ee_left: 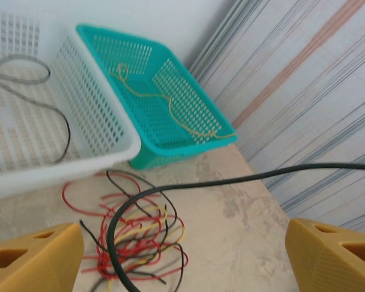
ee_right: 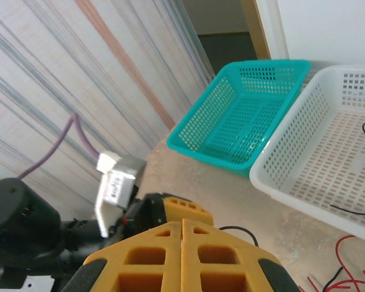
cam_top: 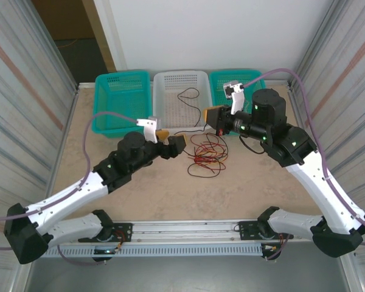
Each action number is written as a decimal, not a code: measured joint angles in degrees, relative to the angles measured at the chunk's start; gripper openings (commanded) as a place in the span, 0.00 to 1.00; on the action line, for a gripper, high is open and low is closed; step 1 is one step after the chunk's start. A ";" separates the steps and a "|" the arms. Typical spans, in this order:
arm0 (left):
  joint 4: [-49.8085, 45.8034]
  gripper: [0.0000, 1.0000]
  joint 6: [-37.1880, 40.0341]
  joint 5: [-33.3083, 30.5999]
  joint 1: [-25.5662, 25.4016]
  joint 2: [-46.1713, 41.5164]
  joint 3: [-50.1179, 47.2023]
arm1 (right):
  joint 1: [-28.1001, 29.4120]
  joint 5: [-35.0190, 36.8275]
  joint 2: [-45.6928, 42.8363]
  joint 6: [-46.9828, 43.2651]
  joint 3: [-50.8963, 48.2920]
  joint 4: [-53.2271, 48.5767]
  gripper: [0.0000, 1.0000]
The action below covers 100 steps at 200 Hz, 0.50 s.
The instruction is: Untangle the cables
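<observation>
Beige stone worktop, corrugated walls at sides. Three baskets along far edge: teal left basket, white basket, teal right basket. Left hand released, fingers wide apart, just beside cable tangle at worktop centre: red, yellow, black strands. Right hand clenched, fingers pressed together, near white basket front. Black cable rises off tangle, crosses between left fingers toward right hand. Dark cable in white basket. Yellow cable in teal right basket.
</observation>
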 measured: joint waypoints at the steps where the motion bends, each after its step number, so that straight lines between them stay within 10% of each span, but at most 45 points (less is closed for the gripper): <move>1: -0.07 0.82 -0.22 -0.04 -0.02 0.09 -0.09 | 0.00 0.02 0.00 -0.02 0.00 0.00 0.00; 100: 0.52 0.37 -8.22 -1.27 0.07 4.39 -2.58 | 0.00 0.13 -1.11 1.07 -2.71 1.33 0.00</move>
